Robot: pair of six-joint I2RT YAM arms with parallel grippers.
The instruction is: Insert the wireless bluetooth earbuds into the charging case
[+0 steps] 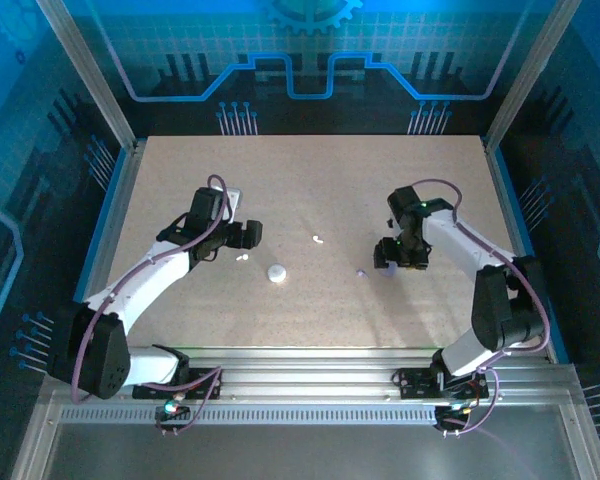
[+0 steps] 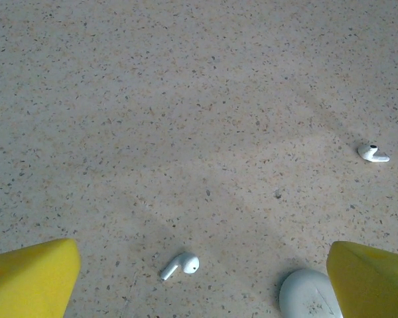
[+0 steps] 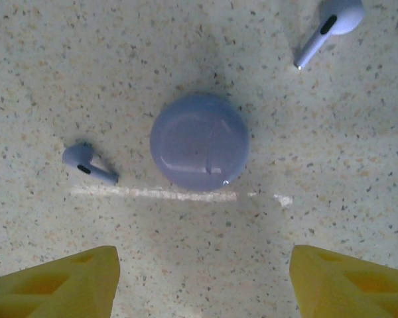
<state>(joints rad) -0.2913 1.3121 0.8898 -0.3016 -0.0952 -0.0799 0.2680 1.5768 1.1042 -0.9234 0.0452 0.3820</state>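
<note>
**A:** From above, where does everything sit?

**B:** The white charging case (image 1: 277,272) lies on the table (image 1: 310,180), near the middle. One white earbud (image 1: 243,258) lies just left of it, close under the left end effector (image 1: 248,235). The second white earbud (image 1: 317,240) lies farther back and to the right, apart from the case. The right end effector (image 1: 400,258) hangs over the right half, with a small purple piece (image 1: 360,271) near it.

**A:** And the left wrist?

**B:** The left end effector (image 2: 202,244) is spread wide and holds nothing. The white earbud (image 2: 180,266) lies loose on the table between its yellow fingers (image 2: 30,278). The white charging case (image 2: 308,295) sits at the bottom edge beside the other finger. The second white earbud (image 2: 373,154) lies well off toward the right edge.

**A:** Right wrist?

**B:** The right end effector (image 3: 203,250) is open less wide, and empty. Ahead of it is a round purple case (image 3: 199,141). One purple earbud (image 3: 89,164) lies at its left and another purple earbud (image 3: 328,23) at the top right, both loose. A pale streak (image 3: 152,193) marks the table just below the case.
</note>
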